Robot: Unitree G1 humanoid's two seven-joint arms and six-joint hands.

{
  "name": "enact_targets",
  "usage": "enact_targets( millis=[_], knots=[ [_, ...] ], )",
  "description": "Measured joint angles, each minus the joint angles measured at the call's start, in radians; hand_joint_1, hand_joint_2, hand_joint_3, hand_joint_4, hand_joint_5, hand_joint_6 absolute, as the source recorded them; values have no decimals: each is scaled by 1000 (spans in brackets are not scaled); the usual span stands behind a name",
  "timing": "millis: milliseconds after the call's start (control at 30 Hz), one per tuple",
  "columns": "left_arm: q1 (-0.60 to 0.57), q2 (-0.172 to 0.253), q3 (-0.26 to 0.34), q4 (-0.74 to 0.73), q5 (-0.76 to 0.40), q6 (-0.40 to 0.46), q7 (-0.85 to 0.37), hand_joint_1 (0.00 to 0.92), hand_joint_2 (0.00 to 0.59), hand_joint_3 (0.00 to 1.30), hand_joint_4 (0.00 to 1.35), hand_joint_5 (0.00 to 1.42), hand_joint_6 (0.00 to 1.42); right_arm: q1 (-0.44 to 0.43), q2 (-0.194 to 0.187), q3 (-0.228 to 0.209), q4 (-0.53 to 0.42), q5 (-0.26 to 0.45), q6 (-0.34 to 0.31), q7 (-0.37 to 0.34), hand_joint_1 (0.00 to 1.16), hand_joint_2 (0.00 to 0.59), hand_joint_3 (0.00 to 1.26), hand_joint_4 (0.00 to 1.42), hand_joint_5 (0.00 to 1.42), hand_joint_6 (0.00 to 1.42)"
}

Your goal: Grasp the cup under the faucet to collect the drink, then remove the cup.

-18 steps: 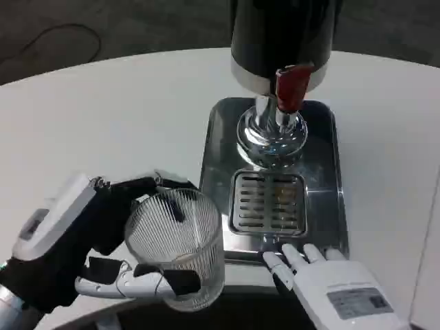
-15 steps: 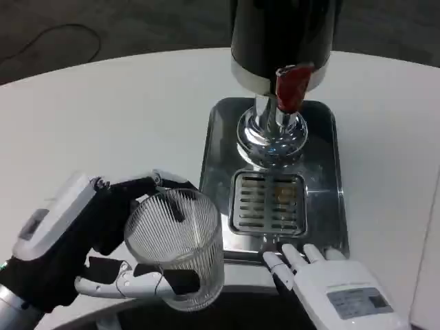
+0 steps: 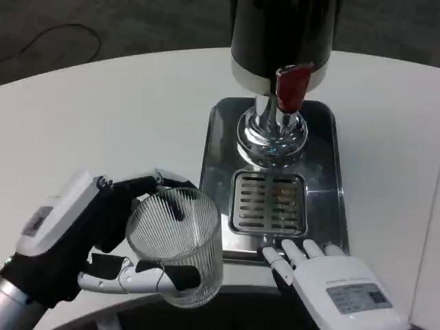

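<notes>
Your left hand (image 3: pixel 75 237) is holding the ribbed glass cup (image 3: pixel 176 245), with fingers wrapping around its side, near the front edge of the white table (image 3: pixel 103 124). The cup is standing upright and looking empty, just beside the left edge of the metal drip tray (image 3: pixel 323 199), not under the red faucet (image 3: pixel 291 87). Your right hand (image 3: pixel 330 285) is hovering open with nothing in it, its fingertips (image 3: pixel 275 256) above the front rim of the tray.

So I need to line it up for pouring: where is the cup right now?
In the head view, the cup sits lower left, gripped by the left hand, left of the drip grate.
</notes>
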Motion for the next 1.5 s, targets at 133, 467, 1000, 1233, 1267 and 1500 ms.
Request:
enact_targets(
  millis=[133,467,1000,1233,1267,1500],
  knots=[
    [-26,0,0,17,8,0,0,511,144,1047,1269,1424,1424,-4,1,0,2,-1,5,1,329,407,73,0,0,0],
    [-65,3,10,69,13,-3,1,511,144,1047,1269,1424,1424,2,1,1,1,-4,9,1,329,407,73,0,0,0],
    [-357,10,-95,385,186,-44,75,511,144,1047,1269,1424,1424,34,6,-12,-46,-34,28,-10,329,407,50,0,0,0],
    [-454,8,-157,468,258,-57,141,512,144,1047,1269,1424,1424,55,9,-14,-80,-38,28,-18,329,407,45,0,0,0],
    [-466,5,-166,481,270,-57,154,512,144,1047,1269,1424,1424,64,9,-14,-91,-36,27,-19,329,407,45,0,0,0],
    [-553,-12,-235,579,341,-55,233,512,145,1047,1255,1423,1424,98,16,-23,-121,-14,26,-31,329,407,45,0,0,0]
  ],
)
